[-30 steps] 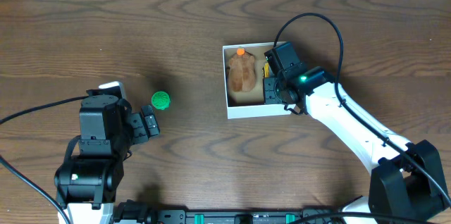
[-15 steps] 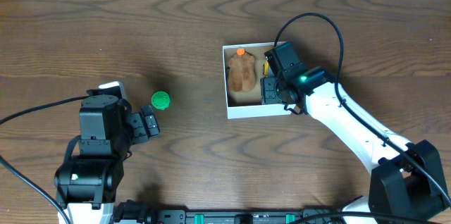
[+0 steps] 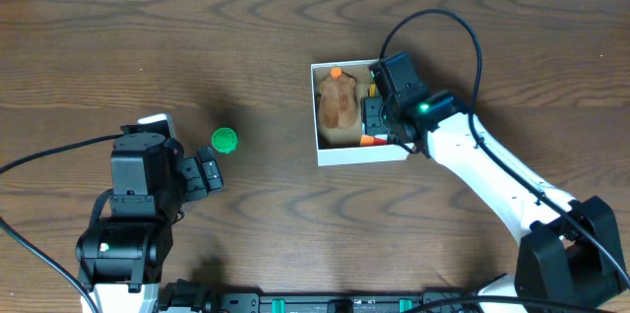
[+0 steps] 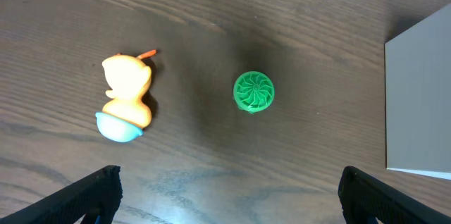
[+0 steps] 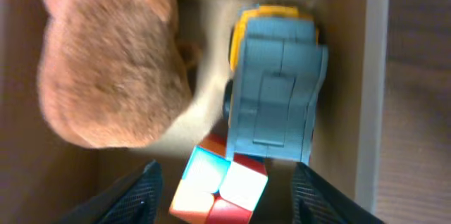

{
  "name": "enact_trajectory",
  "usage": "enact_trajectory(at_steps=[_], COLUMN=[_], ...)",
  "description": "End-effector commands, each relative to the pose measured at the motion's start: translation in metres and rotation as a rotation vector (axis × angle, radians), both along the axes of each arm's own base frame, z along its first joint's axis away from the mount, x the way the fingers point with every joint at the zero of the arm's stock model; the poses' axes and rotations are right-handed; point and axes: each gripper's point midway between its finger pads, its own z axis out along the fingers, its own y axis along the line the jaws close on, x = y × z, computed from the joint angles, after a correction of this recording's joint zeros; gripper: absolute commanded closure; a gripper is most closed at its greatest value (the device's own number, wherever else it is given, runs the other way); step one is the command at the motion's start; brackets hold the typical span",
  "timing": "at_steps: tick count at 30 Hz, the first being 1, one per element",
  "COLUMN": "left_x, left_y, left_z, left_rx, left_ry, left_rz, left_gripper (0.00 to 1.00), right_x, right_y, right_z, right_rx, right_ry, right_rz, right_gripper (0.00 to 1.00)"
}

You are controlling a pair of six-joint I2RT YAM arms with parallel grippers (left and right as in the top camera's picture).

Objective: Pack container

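Observation:
The container (image 3: 360, 155) is a white-walled box with a tan inside, right of the table's middle. In it lie a brown plush animal (image 3: 338, 107), a blue and yellow toy truck (image 5: 278, 90) and a coloured cube (image 5: 220, 190). My right gripper (image 3: 377, 116) hangs open over the container's right side, its fingers wide apart on either side of the cube (image 3: 370, 140) without touching it. A green ridged toy (image 3: 224, 140) lies on the table at the left. My left gripper (image 3: 204, 170) is open and empty just below and left of it.
The left wrist view shows an orange duck toy on a blue base (image 4: 125, 98) lying left of the green toy (image 4: 254, 91), and the container's white wall (image 4: 419, 97) at the right edge. The right arm's black cable (image 3: 463, 37) loops above the container.
My right gripper has shifted slightly toward the far side of the container, and the coloured cube now shows by the near wall. The left arm has not moved.

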Motion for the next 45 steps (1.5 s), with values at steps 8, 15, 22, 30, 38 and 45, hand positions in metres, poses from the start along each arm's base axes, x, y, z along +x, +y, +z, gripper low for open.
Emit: enact_trajectory(at_steps=[8, 15, 22, 30, 38, 45], left_x=[-0.003, -0.005, 0.018, 0.045, 0.072, 0.069], left_y=[0.002, 0.035, 0.100, 0.129, 0.128, 0.124], left_z=[0.003, 0.019, 0.019, -0.070, -0.135, -0.182], left_rx=[-0.002, 0.029, 0.005, 0.015, 0.008, -0.037], left_ry=[0.007, 0.044, 0.182, 0.468, 0.584, 0.692], left_rz=[0.014, 0.195, 0.429, 0.390, 0.211, 0.198], left_gripper=[0.02, 0.02, 0.02, 0.02, 0.02, 0.02], right_x=[0.044, 0.003, -0.028, -0.039, -0.042, -0.046], right_y=[-0.090, -0.189, -0.229, -0.227, -0.226, -0.226], right_z=[0.138, 0.101, 0.054, 0.029, 0.026, 0.025], right_rx=[0.040, 0.055, 0.022, 0.008, 0.004, 0.001], right_ry=[-0.199, 0.044, 0.184, 0.231, 0.244, 0.262], right_rz=[-0.276, -0.513, -0.609, -0.592, -0.588, -0.588], right_gripper=[0.01, 0.01, 0.01, 0.01, 0.01, 0.01])
